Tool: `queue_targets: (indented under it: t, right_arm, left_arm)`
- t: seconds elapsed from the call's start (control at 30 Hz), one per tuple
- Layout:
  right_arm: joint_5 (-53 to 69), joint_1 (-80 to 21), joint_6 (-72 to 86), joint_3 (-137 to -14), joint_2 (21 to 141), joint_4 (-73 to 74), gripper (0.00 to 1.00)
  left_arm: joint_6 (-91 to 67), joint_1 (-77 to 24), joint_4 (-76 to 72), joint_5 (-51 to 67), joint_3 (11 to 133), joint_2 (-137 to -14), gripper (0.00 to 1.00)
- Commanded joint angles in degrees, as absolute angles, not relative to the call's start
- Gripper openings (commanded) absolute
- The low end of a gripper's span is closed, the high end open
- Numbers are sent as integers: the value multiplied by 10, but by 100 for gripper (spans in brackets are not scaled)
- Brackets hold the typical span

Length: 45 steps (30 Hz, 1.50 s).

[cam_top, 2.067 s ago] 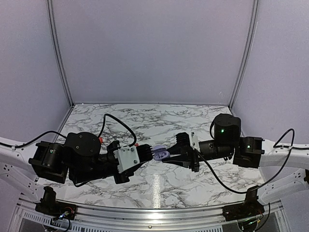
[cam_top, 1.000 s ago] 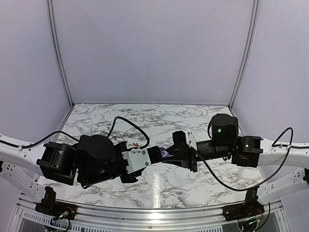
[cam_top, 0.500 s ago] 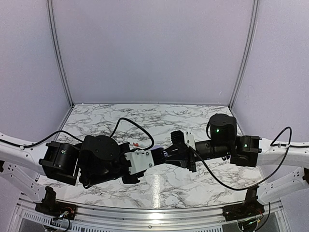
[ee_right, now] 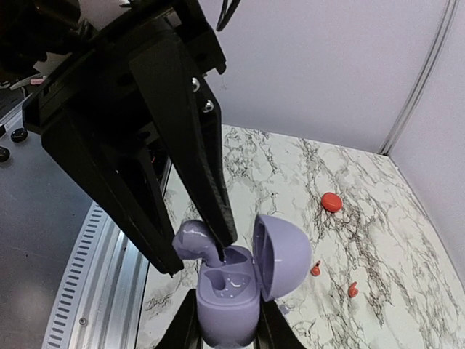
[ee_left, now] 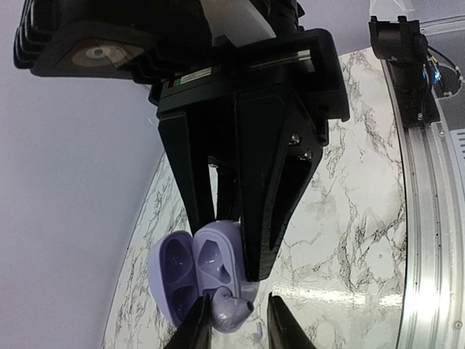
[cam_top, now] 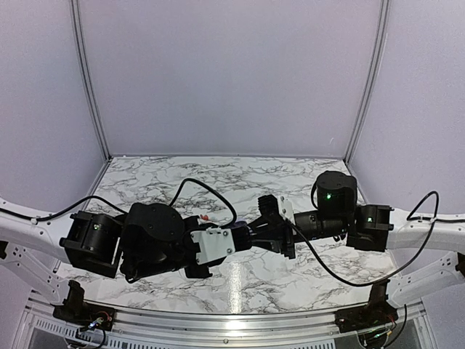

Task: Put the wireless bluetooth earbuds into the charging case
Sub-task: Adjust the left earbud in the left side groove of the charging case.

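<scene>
Marble surface [cam_top: 290,174]. Right pincer [ee_right: 227,323] clamped on open lilac case [ee_right: 227,291], held in air above surface centre, lid swung to far side. Left pincer [ee_left: 236,329] opening around lilac earbud [ee_right: 195,238] at case's near rim. Red disc [ee_right: 331,202] on surface leftward; two tiny red earbuds [ee_right: 315,270] near it.

Robot-lab test booth: plain lilac walls [cam_top: 218,73], marble-print tabletop [cam_top: 218,174], metal rail [cam_top: 218,321].

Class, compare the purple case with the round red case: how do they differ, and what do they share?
The purple case is gripped by the right end effector; the red case lies on the table. The purple case is open; the red case looks shut. Both are smooth and rounded.
</scene>
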<state>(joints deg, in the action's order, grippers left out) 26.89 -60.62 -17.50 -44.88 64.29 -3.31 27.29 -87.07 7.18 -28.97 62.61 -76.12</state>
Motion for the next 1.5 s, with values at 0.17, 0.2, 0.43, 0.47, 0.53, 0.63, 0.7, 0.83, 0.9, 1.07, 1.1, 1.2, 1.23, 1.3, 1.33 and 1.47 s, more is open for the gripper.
queue_targets:
  t: [0.17,0.2,0.43,0.47,0.53,0.63,0.7,0.83,0.9,1.07,1.1,1.2,1.23,1.3,1.33,1.47]
  right_arm:
    - [280,-612,-159,-436,621,-80,0]
    - [281,-612,-159,-436,622,-79,0]
    - [282,-612,-148,-430,623,-87,0]
    - [280,-612,-145,-429,622,-88,0]
    - [274,-611,-139,-428,621,-90,0]
    - [266,-609,-127,-428,618,-95,0]
    - [266,-602,-116,-427,617,-101,0]
    - [283,-580,-85,-416,607,-131,0]
    - [283,-572,-76,-415,604,-139,0]
    - [259,-571,-74,-415,603,-149,0]
    - [255,-571,-72,-414,604,-151,0]
    - [250,-571,-66,-413,603,-160,0]
    - [248,-571,-65,-413,602,-162,0]
    - [247,-571,-64,-413,602,-163,0]
    - [247,-571,-63,-413,602,-164,0]
    - [253,-571,-63,-417,606,-161,0]
  left_arm:
    - [272,-874,89,-274,648,-761,36]
    - [271,-874,88,-275,649,-760,37]
    - [264,-874,88,-288,652,-733,42]
    - [263,-874,88,-288,651,-727,43]
    - [256,-874,88,-288,644,-714,47]
    - [245,-874,88,-282,633,-697,52]
    - [237,-875,88,-278,624,-688,55]
    - [203,-873,70,-280,600,-664,60]
    - [179,-869,39,-288,581,-648,67]
    - [96,-839,5,-249,582,-638,70]
    - [79,-832,-10,-239,585,-640,71]
    - [35,-811,-20,-213,599,-648,71]
    - [20,-804,-20,-203,604,-652,71]
    - [4,-793,-20,-185,610,-661,72]
    - [4,-790,-19,-179,613,-665,72]
    - [-15,-783,-8,-158,631,-689,74]
